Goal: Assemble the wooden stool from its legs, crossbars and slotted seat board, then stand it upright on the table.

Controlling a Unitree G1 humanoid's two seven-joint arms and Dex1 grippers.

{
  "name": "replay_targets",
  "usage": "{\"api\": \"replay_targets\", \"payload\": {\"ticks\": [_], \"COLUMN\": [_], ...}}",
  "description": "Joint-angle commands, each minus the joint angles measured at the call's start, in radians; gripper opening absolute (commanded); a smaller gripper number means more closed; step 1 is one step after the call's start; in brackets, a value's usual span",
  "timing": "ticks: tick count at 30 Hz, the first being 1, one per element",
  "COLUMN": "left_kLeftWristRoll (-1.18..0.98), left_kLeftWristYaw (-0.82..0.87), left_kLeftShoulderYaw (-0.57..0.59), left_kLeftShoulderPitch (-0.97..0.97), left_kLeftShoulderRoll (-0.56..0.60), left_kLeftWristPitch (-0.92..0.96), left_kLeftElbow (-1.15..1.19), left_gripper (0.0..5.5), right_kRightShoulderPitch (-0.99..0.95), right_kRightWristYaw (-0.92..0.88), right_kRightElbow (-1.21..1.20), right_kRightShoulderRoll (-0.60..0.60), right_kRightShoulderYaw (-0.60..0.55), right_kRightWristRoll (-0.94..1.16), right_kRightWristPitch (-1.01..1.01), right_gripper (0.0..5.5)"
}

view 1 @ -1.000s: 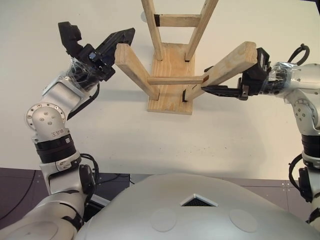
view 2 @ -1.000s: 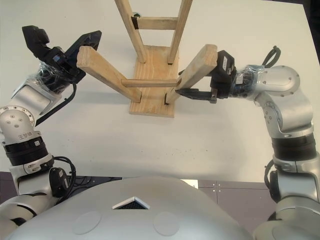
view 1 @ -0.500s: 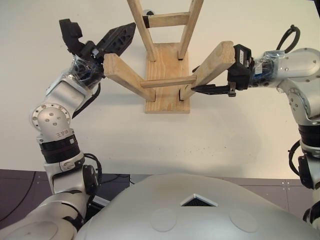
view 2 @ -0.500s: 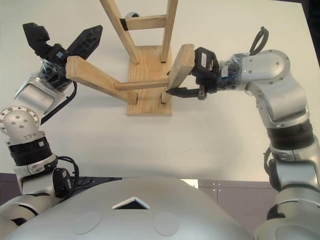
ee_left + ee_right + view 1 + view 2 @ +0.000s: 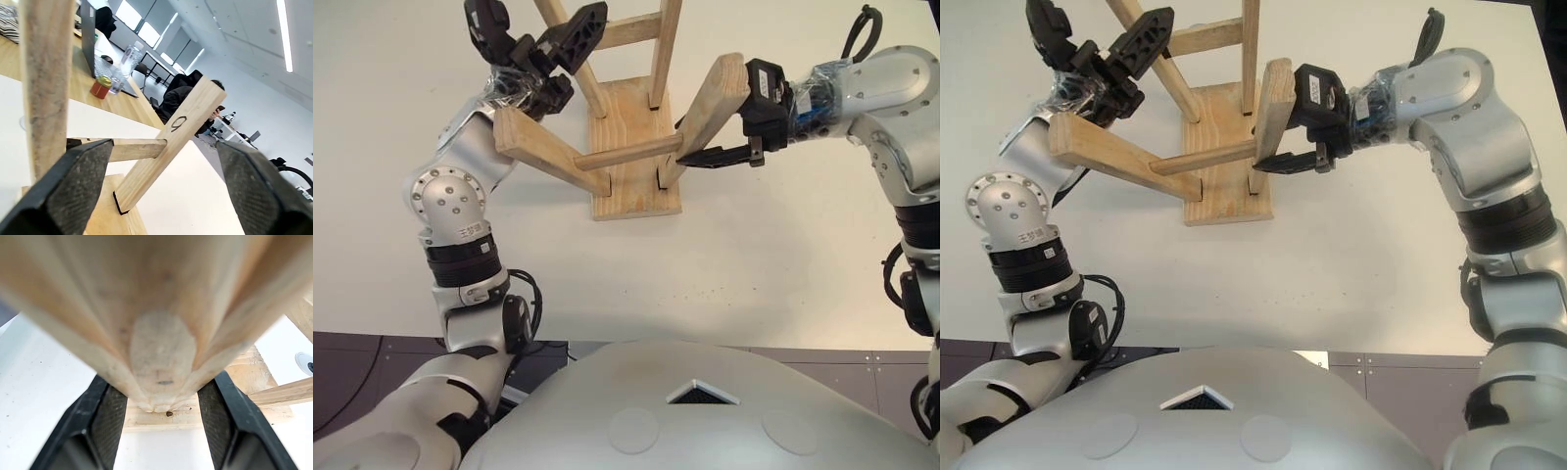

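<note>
White table point(image 5: 783, 245) bearing the stool point(image 5: 636, 191) upside down, seat board flat, legs upward.
The right gripper point(image 5: 161, 396) was clamped on the near right leg point(image 5: 712, 103); the left gripper point(image 5: 161, 152), fingers spread wide, held nothing beside the far left leg point(image 5: 592, 88).

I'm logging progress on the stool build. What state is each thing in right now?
Pale wooden stool: assembled, upside down, not yet stood upright.
Slotted wooden seat board: flat on the white table, legs in its slots.
Near right wooden leg: clamped by the right gripper.
Right gripper: shut on that leg.
Left gripper: open, gripping nothing.
</note>
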Motion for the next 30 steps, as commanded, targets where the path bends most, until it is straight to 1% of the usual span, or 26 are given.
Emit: {"api": "replay_targets", "payload": {"ticks": [1,4,5,7,9,12,15,17,18,20,22,23,24,26,27,30], "left_kLeftWristRoll": [0.087,0.03,0.011,-0.03,-0.064,-0.086,-0.07,-0.05,-0.017,0.064,0.203,0.275,0.347,0.539,0.622,0.779], "left_kLeftWristYaw": [0.01,-0.101,-0.13,-0.207,-0.288,-0.399,-0.533,-0.628,-0.685,-0.838,-1.004,-1.057,-1.091,-1.098,-1.098,-1.094], "left_kLeftShoulderYaw": [-0.133,-0.039,-0.009,0.06,0.1,0.109,0.064,-0.012,-0.079,-0.24,-0.445,-0.536,-0.614,-0.773,-0.835,-0.944], "left_kLeftShoulderPitch": [-0.105,-0.089,-0.088,-0.114,-0.163,-0.236,-0.367,-0.488,-0.539,-0.605,-0.636,-0.645,-0.65,-0.644,-0.639,-0.616], "left_kLeftShoulderRoll": [-0.039,0.088,0.128,0.239,0.334,0.441,0.532,0.557,0.572,0.611,0.657,0.665,0.663,0.637,0.623,0.566], "left_kLeftWristPitch": [0.061,0.09,0.103,0.134,0.164,0.196,0.212,0.223,0.227,0.215,0.157,0.127,0.095,-0.003,-0.049,-0.138], "left_kLeftElbow": [0.055,0.021,0.012,0.008,0.023,0.043,0.076,0.068,0.052,0.001,-0.05,-0.062,-0.065,-0.049,-0.031,0.033], "left_gripper": [3.83,3.83,3.83,3.83,3.83,3.83,3.83,3.83,3.83,3.83,3.83,3.83,3.83,3.52,3.36,2.82], "right_kRightShoulderPitch": [0.238,0.342,0.371,0.418,0.44,0.441,0.43,0.422,0.417,0.407,0.4,0.398,0.396,0.397,0.398,0.403], "right_kRightWristYaw": [-0.134,-0.187,-0.203,-0.241,-0.276,-0.314,-0.332,-0.336,-0.337,-0.339,-0.344,-0.348,-0.353,-0.363,-0.366,-0.372], "right_kRightElbow": [0.251,0.193,0.165,0.114,0.088,0.077,0.068,0.073,0.079,0.093,0.103,0.106,0.108,0.104,0.104,0.106], "right_kRightShoulderRoll": [-0.022,0.009,0.011,-0.004,-0.007,0.002,0.008,0.015,0.019,0.028,0.037,0.041,0.046,0.056,0.06,0.068], "right_kRightShoulderYaw": [0.296,0.147,0.119,0.105,0.092,0.07,0.062,0.058,0.057,0.058,0.059,0.059,0.06,0.064,0.067,0.07], "right_kRightWristRoll": [-0.32,-0.174,-0.14,-0.136,-0.136,-0.113,-0.095,-0.093,-0.093,-0.095,-0.096,-0.096,-0.096,-0.097,-0.099,-0.104], "right_kRightWristPitch": [0.195,0.073,0.04,-0.012,-0.022,-0.027,-0.02,-0.018,-0.018,-0.017,-0.017,-0.017,-0.017,-0.014,-0.014,-0.015], "right_gripper": [2.02,2.02,2.02,2.02,2.02,2.02,2.02,2.02,2.02,2.02,2.02,2.02,2.02,2.02,2.02,2.02]}}
